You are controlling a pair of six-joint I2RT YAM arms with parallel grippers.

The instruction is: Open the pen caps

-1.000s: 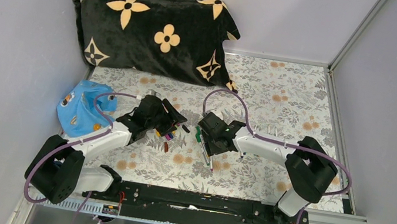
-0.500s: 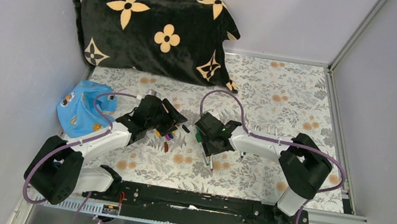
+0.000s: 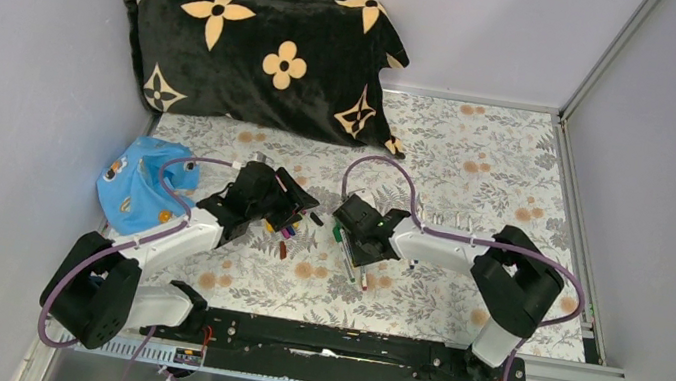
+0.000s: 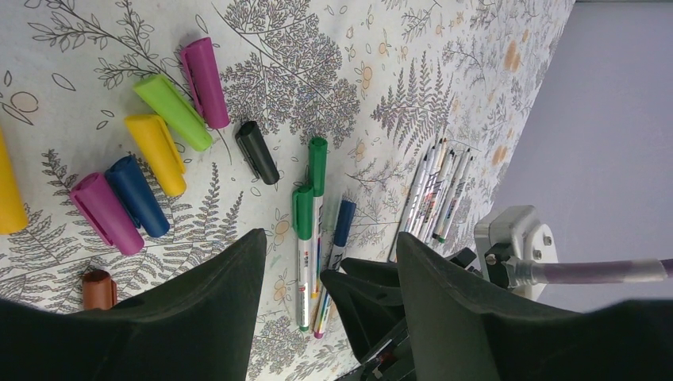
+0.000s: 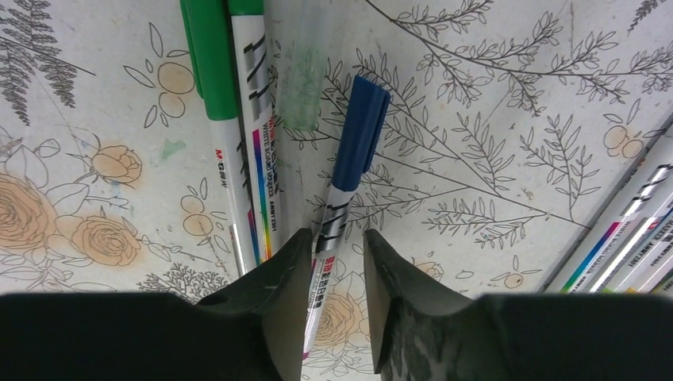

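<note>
Obscured: one yellow cap cropped at the frame edge; lower ends of the capped pens (image 4: pixel 311 198) behind the fingers; bundle of bare pens (image 4: pixel 435 198) too tightly packed to count. Loose pen caps (image 4: pixel 159 155) on floral cloth (image 4: pixel 357 48), eight: two purple, two yellow, one each green, blue, black, brown-red. Capped pens, three: two green, one blue. Left gripper (image 4: pixel 329 238): fingers wide apart, empty, near the caps. Right gripper (image 5: pixel 337 238): fingers narrowly parted astride the blue-capped pen (image 5: pixel 353 159), gap on one side, not clamped.

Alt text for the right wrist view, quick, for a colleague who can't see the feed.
The right gripper straddles the white barrel of a blue-capped pen lying on a floral tablecloth, jaws apart. Two green-capped pens lie beside it toward the image's left; more pen barrels show at the right edge.
</note>
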